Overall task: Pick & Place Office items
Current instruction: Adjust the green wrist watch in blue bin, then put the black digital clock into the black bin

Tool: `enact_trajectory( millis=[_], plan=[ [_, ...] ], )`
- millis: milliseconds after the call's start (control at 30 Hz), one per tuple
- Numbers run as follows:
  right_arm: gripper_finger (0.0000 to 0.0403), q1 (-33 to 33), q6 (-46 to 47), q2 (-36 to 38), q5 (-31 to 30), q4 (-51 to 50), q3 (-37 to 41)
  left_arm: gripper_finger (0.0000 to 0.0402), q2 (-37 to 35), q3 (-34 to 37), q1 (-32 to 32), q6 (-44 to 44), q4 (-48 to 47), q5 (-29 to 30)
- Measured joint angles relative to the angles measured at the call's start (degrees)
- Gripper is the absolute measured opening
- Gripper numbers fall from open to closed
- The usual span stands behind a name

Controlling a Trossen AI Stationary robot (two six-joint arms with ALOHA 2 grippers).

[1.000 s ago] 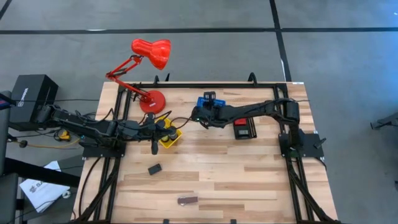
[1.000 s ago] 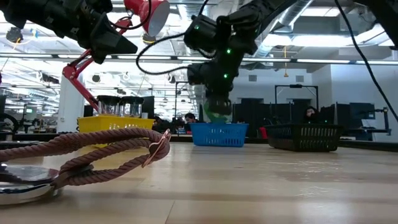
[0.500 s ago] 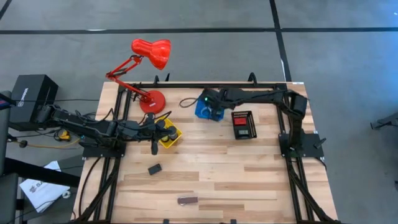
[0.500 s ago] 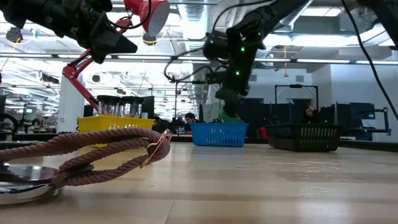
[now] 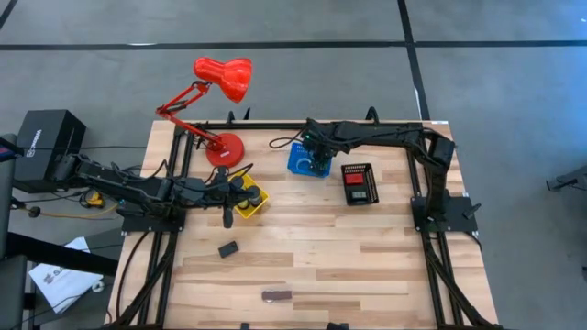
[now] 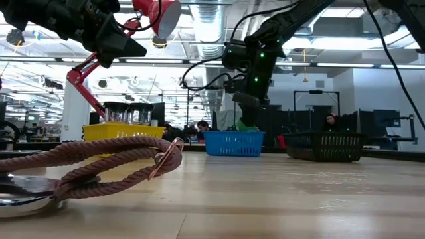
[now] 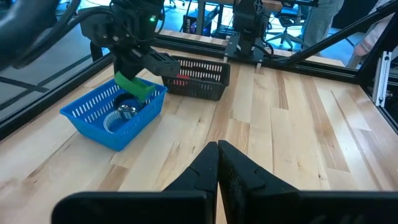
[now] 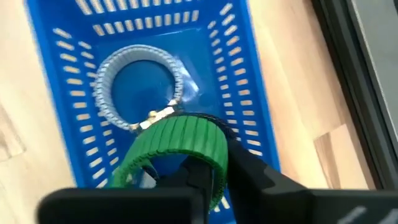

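Note:
My right gripper (image 5: 315, 151) hangs over the blue basket (image 5: 303, 160) at the table's far side, shut on a green ribbed piece (image 7: 134, 86). A clear ring (image 8: 140, 87) lies on the basket's floor under it. My left gripper (image 7: 217, 155) is shut and holds nothing. It waits above the yellow basket (image 5: 250, 203) at the left, pointing toward the blue basket. A black block (image 5: 227, 248) and a brownish bar (image 5: 276, 295) lie loose on the near part of the table. My right gripper pinches the green piece between its two fingers, and the curved ribbed band (image 8: 186, 146) arches across the fingertips. The fingers slant down from above. The piece hangs clear, just over the blue basket's rim (image 6: 232, 135) and above the clear ring.
A black basket (image 5: 359, 183) holding a red block stands right of the blue one. A red desk lamp (image 5: 220, 147) stands at the far left. A brown rope loop (image 6: 99, 159) lies close to the low camera. Bare wood lies mid-table.
My right gripper has shifted a little over the blue basket. It has turned, still pointing steeply down. The green piece has come along with it, clear of the table.

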State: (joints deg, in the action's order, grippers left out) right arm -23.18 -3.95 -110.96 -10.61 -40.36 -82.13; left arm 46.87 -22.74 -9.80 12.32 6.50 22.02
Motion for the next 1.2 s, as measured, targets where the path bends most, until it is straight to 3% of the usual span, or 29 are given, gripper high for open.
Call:
enact_trajectory(
  millis=[300,500,833,1200],
  plan=[
    [0.0125,0.0,-0.35,-0.02,-0.18,0.07,0.0,0.0001,0.0,0.0,0.0,-0.02,-0.01,0.0],
    [0.0163,0.32,-0.13,-0.04,-0.15,-0.19,0.0,0.0001,0.0,0.02,0.0,-0.02,-0.02,0.0],
    [0.016,2.51,-1.03,1.46,0.22,-7.86,-1.49,0.0001,0.0,0.02,0.02,-0.04,-0.02,0.02],
    [0.0153,13.28,-1.83,5.09,0.28,-13.36,-1.94,0.0001,0.0,0.02,0.02,-0.03,0.0,0.0]
  ],
)
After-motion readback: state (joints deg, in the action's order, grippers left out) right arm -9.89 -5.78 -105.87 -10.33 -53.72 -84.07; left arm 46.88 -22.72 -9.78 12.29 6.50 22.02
